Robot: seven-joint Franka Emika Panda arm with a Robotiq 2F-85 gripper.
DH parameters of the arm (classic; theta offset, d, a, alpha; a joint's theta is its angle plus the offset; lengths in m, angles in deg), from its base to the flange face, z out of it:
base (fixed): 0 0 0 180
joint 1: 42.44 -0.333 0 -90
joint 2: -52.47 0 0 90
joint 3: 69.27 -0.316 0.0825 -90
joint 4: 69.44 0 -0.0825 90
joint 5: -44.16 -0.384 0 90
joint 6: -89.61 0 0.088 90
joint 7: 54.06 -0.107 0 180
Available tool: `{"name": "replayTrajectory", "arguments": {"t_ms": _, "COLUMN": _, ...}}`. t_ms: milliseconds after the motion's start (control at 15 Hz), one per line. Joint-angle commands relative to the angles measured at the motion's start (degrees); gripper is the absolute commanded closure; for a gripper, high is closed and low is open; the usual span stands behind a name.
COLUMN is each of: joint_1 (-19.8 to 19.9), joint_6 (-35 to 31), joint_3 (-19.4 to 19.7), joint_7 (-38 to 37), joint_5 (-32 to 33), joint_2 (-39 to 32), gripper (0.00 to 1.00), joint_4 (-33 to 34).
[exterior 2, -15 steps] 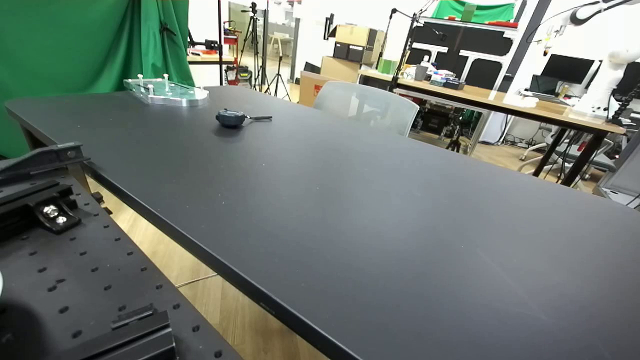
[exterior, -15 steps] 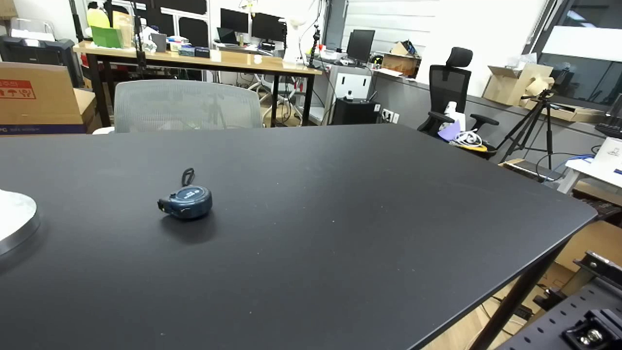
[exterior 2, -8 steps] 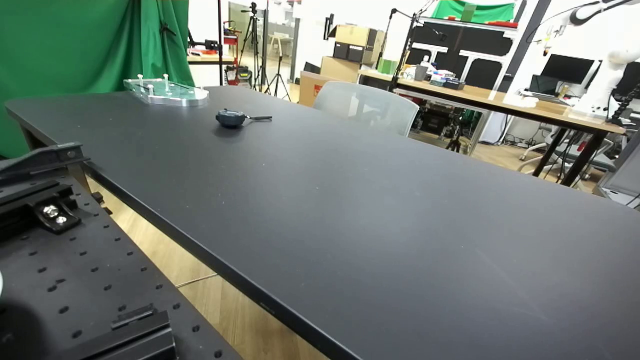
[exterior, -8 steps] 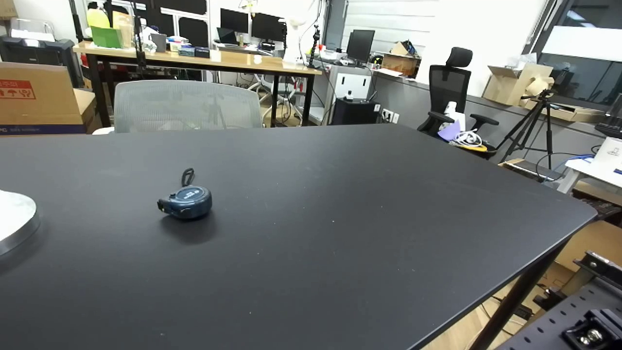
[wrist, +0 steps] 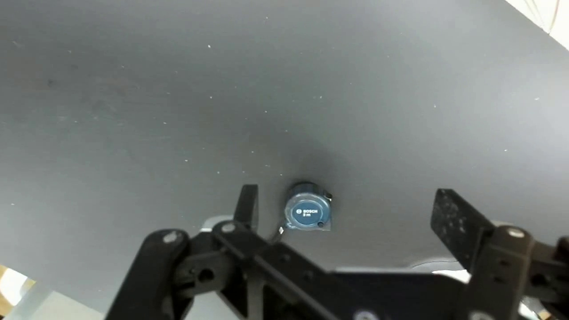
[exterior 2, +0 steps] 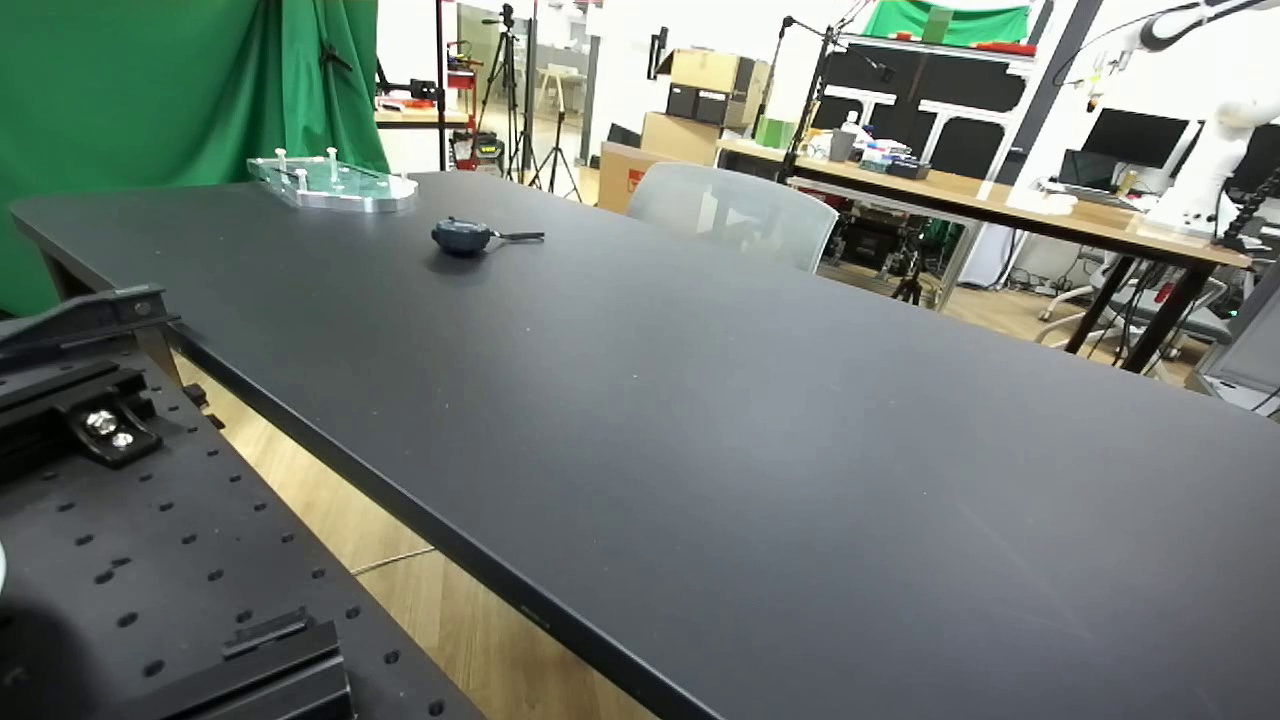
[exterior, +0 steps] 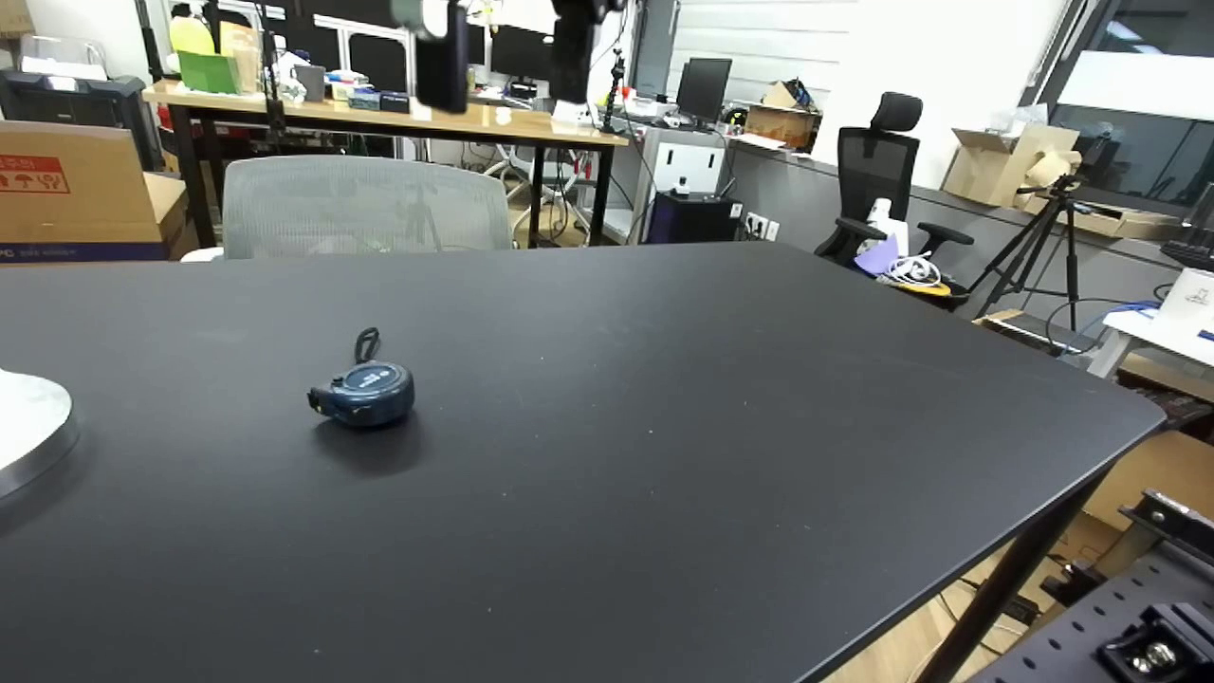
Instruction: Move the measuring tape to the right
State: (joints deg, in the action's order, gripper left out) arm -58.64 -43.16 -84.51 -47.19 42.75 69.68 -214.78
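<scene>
Measuring tape (wrist: 307,211), one, blue-cased. Lies flat on counter (wrist: 155,133), below pincer (exterior: 505,100); in wrist view, between wide-apart, unladen jaws, off centre. Likely light, stiff, sturdy; smooth, perhaps slippery. Best taken across rounded sides, low down, clear of strap loop (exterior: 360,349).

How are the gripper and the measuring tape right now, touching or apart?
Apart. In an exterior view, the gripper hangs high in the picture, and the measuring tape rests on the table below, with a plain gap between them.
</scene>
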Motion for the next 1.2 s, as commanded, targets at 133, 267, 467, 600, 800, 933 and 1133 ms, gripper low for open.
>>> {"name": "replayTrajectory", "arguments": {"t_ms": 133, "joint_1": -0.3, "joint_6": -1.1, "joint_3": 0.2, "joint_7": 0.5, "joint_5": 0.2, "joint_2": -6.1, "gripper": 0.0, "joint_4": 3.0}}
{"name": "replayTrajectory", "arguments": {"t_ms": 267, "joint_1": -0.2, "joint_6": -1.1, "joint_3": 0.2, "joint_7": 0.8, "joint_5": 0.2, "joint_2": -7.0, "gripper": 0.0, "joint_4": 3.8}}
{"name": "replayTrajectory", "arguments": {"t_ms": 467, "joint_1": -0.1, "joint_6": -3.4, "joint_3": 0.2, "joint_7": 0.1, "joint_5": -0.7, "joint_2": -11.3, "gripper": 0.0, "joint_4": 6.0}}
{"name": "replayTrajectory", "arguments": {"t_ms": 600, "joint_1": 0.3, "joint_6": -6.5, "joint_3": -0.4, "joint_7": -2.9, "joint_5": 0.6, "joint_2": -15.7, "gripper": 0.0, "joint_4": 8.3}}
{"name": "replayTrajectory", "arguments": {"t_ms": 800, "joint_1": -0.1, "joint_6": -10.7, "joint_3": -0.8, "joint_7": -5.8, "joint_5": 1.4, "joint_2": -22.5, "gripper": 0.0, "joint_4": 11.9}}
{"name": "replayTrajectory", "arguments": {"t_ms": 933, "joint_1": -0.8, "joint_6": -12.2, "joint_3": -0.9, "joint_7": -8.0, "joint_5": 2.4, "joint_2": -27.1, "gripper": 0.0, "joint_4": 14.8}}
{"name": "replayTrajectory", "arguments": {"t_ms": 1133, "joint_1": -2.4, "joint_6": -13.2, "joint_3": -0.5, "joint_7": -11.0, "joint_5": 3.8, "joint_2": -33.5, "gripper": 0.0, "joint_4": 19.3}}
